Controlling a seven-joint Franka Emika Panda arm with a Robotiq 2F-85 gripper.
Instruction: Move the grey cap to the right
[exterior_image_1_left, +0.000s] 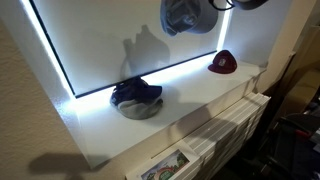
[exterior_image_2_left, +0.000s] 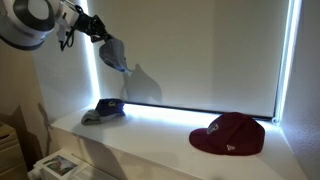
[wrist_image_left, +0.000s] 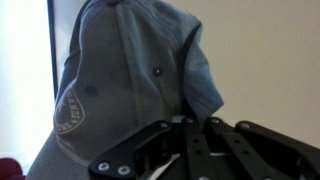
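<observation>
The grey cap (wrist_image_left: 130, 75) hangs from my gripper (wrist_image_left: 188, 125), which is shut on its edge and holds it high in the air in front of the white blind. It shows in both exterior views (exterior_image_1_left: 185, 15) (exterior_image_2_left: 113, 53), well above the shelf. My gripper (exterior_image_2_left: 98, 30) is at the upper left in an exterior view and near the top edge (exterior_image_1_left: 215, 5) in an exterior view.
A dark navy cap atop a pale one (exterior_image_1_left: 136, 97) (exterior_image_2_left: 104, 110) lies on the white shelf (exterior_image_1_left: 190, 105). A maroon red cap (exterior_image_1_left: 222, 63) (exterior_image_2_left: 228, 135) lies farther along it. A white radiator with a picture on top stands below the shelf edge.
</observation>
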